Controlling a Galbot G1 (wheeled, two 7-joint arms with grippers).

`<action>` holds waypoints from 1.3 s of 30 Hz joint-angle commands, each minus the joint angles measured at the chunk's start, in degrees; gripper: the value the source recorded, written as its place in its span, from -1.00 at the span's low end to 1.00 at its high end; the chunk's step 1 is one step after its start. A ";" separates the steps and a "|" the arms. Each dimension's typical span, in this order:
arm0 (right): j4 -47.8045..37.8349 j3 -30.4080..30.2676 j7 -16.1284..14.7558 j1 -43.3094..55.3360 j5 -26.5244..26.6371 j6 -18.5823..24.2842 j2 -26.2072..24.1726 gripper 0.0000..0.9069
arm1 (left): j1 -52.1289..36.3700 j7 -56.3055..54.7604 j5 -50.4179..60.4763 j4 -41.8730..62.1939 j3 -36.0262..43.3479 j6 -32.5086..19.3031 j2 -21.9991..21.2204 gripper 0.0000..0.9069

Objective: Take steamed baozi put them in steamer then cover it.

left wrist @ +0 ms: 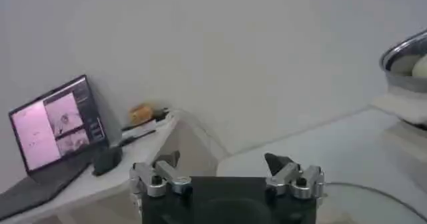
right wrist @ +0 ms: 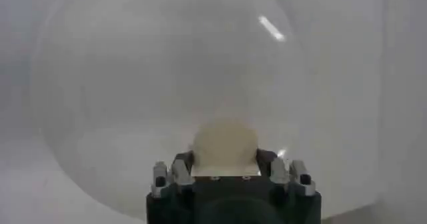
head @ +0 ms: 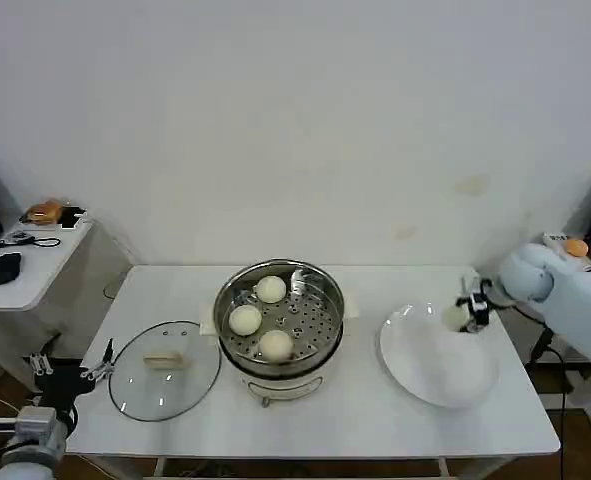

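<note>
White table [head: 375, 400] against a plain pale wall, and the steamer [head: 279, 320] sits right in the middle of it, lid off. Three buns are in its perforated basket: one at the back [head: 270, 289], one toward the left [head: 245, 319], one at the front [head: 276, 345], spaced apart around the floor. In the left wrist view the steamer's rim [left wrist: 404, 53] peeks in with a bun [left wrist: 420, 66] inside.

Over on the right, the white plate [head: 437, 358] is bare across the part that shows, and the right gripper [head: 463, 314] is at its far edge, clamped on the fourth bun [head: 454, 315]. The right wrist view confirms it: that bun [right wrist: 225, 145] is pinched between the fingers [right wrist: 183, 172], right above the plate [right wrist: 120, 99].

To the steamer's left, the glass lid [head: 165, 369] lies flat on the table, handle [head: 163, 358] up. The left gripper [head: 73, 370] is parked just off the table's left edge, fingers [left wrist: 165, 160] spread wide, nothing in them.
</note>
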 commanded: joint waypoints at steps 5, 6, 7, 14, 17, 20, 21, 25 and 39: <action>17.89 -18.79 3.54 27.69 22.53 -8.70 3.72 0.44 | -1.99 -0.18 -18.08 2.34 0.97 -4.79 1.56 1.00; 18.59 -19.58 4.26 28.69 24.27 -9.52 4.84 0.44 | -1.90 -0.19 -17.84 2.30 1.25 -4.86 1.44 1.00; 19.06 -20.22 4.72 29.52 25.65 -10.46 5.90 0.44 | -1.80 -0.19 -17.47 2.28 1.79 -4.96 1.23 1.00; 19.16 -22.54 9.82 32.38 34.45 -15.42 14.33 0.44 | -2.00 -0.30 -14.70 2.29 3.68 -5.36 0.34 1.00; 18.75 -23.41 12.82 31.71 37.54 -18.07 17.36 0.44 | -1.98 -0.32 -13.41 2.27 3.56 -5.28 0.36 1.00; 17.82 -22.94 14.88 29.56 39.04 -20.11 20.08 0.47 | -1.81 -0.36 -12.43 2.15 3.44 -5.24 0.00 1.00; 17.53 -22.85 15.30 29.15 39.17 -20.37 20.79 0.47 | -1.82 -0.34 -12.23 2.15 3.44 -5.26 -0.11 1.00; 15.40 -22.73 16.61 26.71 38.50 -21.30 24.02 0.47 | -1.80 -0.24 -11.97 2.13 3.53 -5.26 -0.59 1.00; 4.03 -22.56 17.16 17.61 33.40 -22.32 31.25 0.47 | -1.51 0.16 -10.75 2.13 2.77 -5.42 -0.54 1.00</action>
